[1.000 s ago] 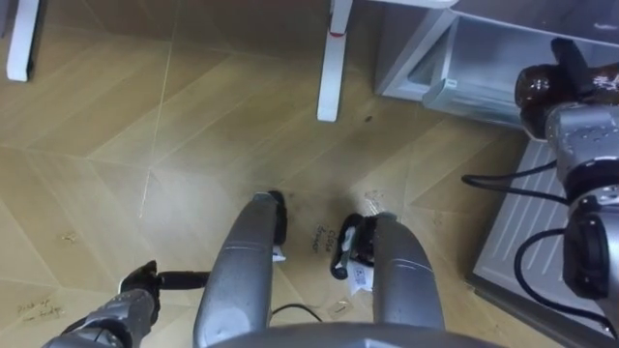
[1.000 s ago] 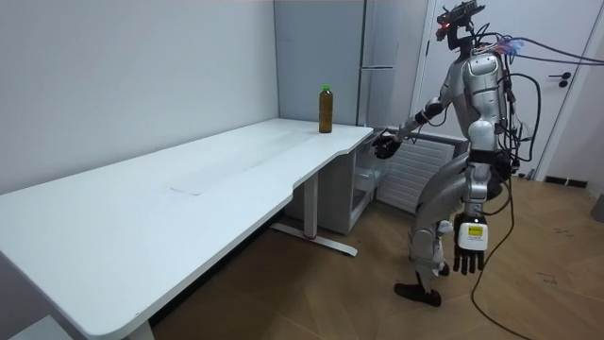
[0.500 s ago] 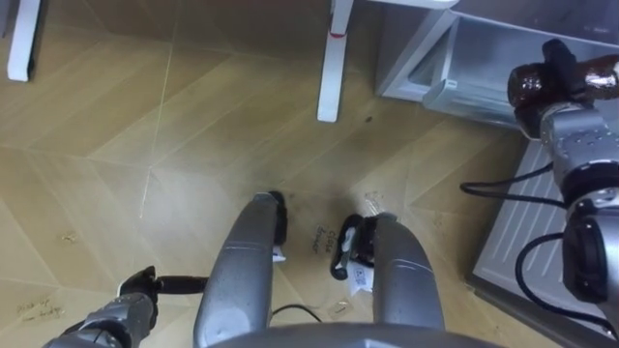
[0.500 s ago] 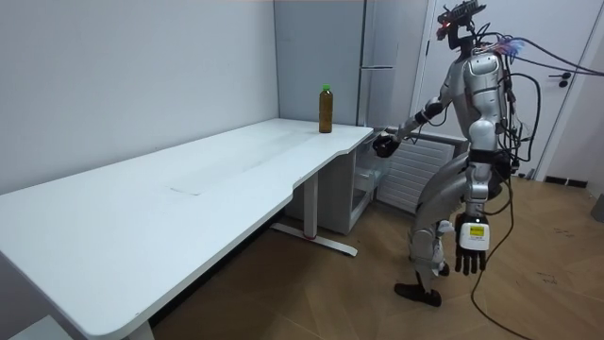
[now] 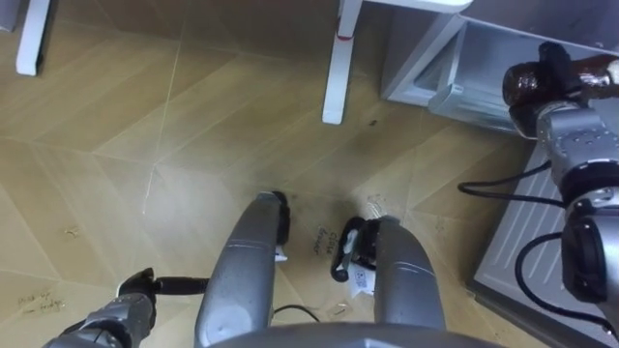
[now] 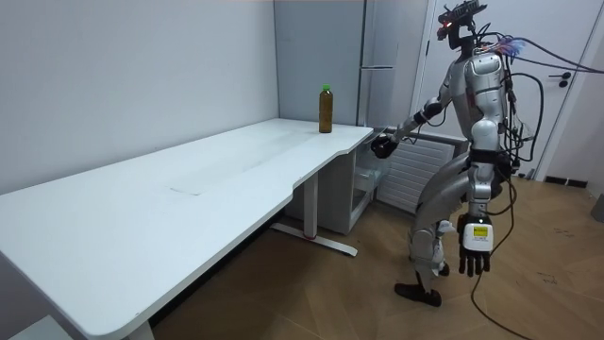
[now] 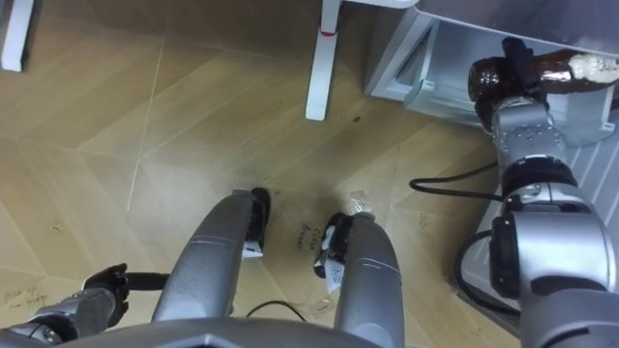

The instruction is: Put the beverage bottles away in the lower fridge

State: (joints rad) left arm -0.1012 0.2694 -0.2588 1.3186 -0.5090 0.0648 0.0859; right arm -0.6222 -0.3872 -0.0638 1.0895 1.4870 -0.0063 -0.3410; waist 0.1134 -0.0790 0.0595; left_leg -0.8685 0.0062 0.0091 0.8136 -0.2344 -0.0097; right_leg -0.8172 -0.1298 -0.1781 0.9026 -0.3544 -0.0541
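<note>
Two drinks: a dark brown bottle [image 5: 527, 82] in the robot's grasp, and a green-capped bottle [image 6: 326, 109] standing upright at the far end of the white desk [image 6: 189, 189].
Right hand [image 5: 558, 70]: stretched forward on the right, its fingers clamped round the dark brown bottle.
Held bottle: it lies roughly level, one end poking out on each side of the fingers, at the mouth of the open lower fridge [image 5: 484, 53]. Whether it has passed the front edge cannot be told.
Left hand [image 6: 475, 247]: it hangs low at the robot's side above the wooden floor [image 5: 145, 116], with the fingers straight, apart and holding nothing.
Lower fridge: it is open at the far right, just beyond the desk leg [image 5: 338, 58], and its pale inner wall shows. The fridge door [image 5: 537, 237] is swung out and lies below the right arm.
Robot: it stands on the floor at the far end of the desk with its knees bent a little and its body turned toward the fridge.
Green-capped bottle: it is well apart from both hands and near the desk edge that meets the fridge.
</note>
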